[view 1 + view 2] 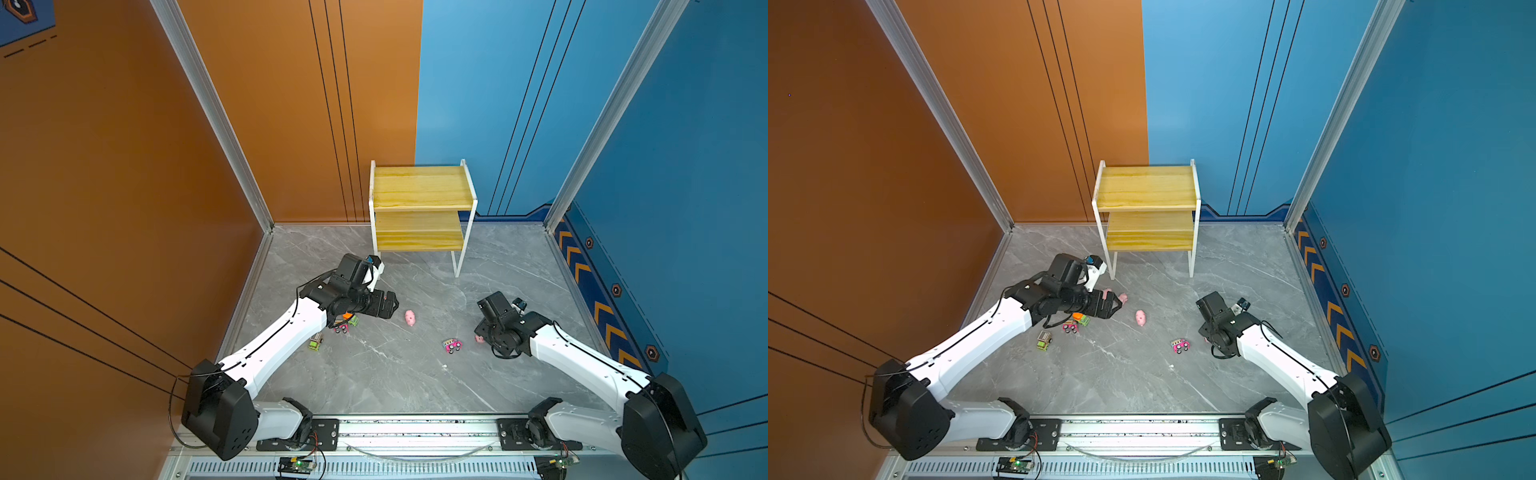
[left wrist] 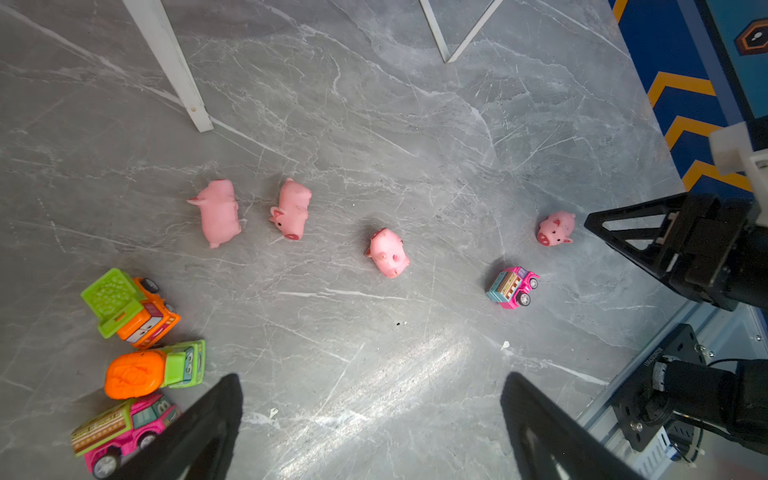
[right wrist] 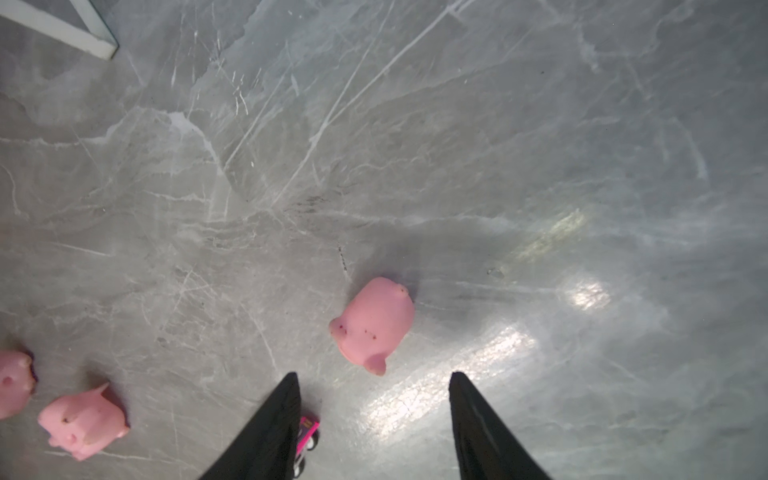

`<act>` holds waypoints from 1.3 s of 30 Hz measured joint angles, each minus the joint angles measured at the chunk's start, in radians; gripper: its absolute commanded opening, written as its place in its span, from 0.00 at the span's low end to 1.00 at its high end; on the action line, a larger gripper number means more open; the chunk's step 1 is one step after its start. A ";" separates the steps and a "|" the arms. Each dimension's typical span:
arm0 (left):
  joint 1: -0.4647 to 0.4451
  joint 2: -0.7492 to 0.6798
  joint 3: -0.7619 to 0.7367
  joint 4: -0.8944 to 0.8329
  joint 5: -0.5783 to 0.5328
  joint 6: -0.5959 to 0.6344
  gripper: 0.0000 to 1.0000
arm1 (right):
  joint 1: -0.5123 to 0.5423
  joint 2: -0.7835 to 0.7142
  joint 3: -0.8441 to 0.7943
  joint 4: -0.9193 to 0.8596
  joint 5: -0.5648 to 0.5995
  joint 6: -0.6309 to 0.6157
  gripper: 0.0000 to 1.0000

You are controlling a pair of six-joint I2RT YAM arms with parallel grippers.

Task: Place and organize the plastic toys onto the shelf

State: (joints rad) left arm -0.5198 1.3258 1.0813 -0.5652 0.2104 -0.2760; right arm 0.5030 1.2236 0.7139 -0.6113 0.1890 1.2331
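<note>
The shelf (image 1: pixel 419 208) (image 1: pixel 1148 208) stands at the back with both yellowish boards bare. Several pink pigs lie on the grey floor: two side by side (image 2: pixel 218 212) (image 2: pixel 291 208), one in the middle (image 2: pixel 388 253) (image 1: pixel 410 318), one by the right gripper (image 2: pixel 556 228) (image 3: pixel 374 324). Three trucks (image 2: pixel 129 309) (image 2: pixel 153 370) (image 2: pixel 122 430) cluster beside my left gripper (image 2: pixel 372 380) (image 1: pixel 390 305), which is open and empty. A pink truck (image 1: pixel 452 345) (image 2: pixel 513 287) stands alone. My right gripper (image 3: pixel 374 375) is open, with the pig just beyond its fingertips.
A yellow-green truck (image 1: pixel 316 343) (image 1: pixel 1043 340) sits under the left forearm. The shelf's white legs (image 2: pixel 166 62) (image 3: pixel 62 31) stand on the floor near both grippers. Orange and blue walls enclose the floor; a metal rail (image 1: pixel 415 428) runs along the front.
</note>
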 measured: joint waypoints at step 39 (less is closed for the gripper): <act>0.072 0.000 -0.001 0.000 0.004 0.005 0.98 | -0.104 0.429 0.318 0.056 -0.124 -0.203 0.16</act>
State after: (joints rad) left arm -0.4477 1.3258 1.0805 -0.5652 0.2146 -0.2714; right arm 0.3988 1.6527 1.0317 -0.5556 0.0647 1.0298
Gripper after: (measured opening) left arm 0.982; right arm 0.169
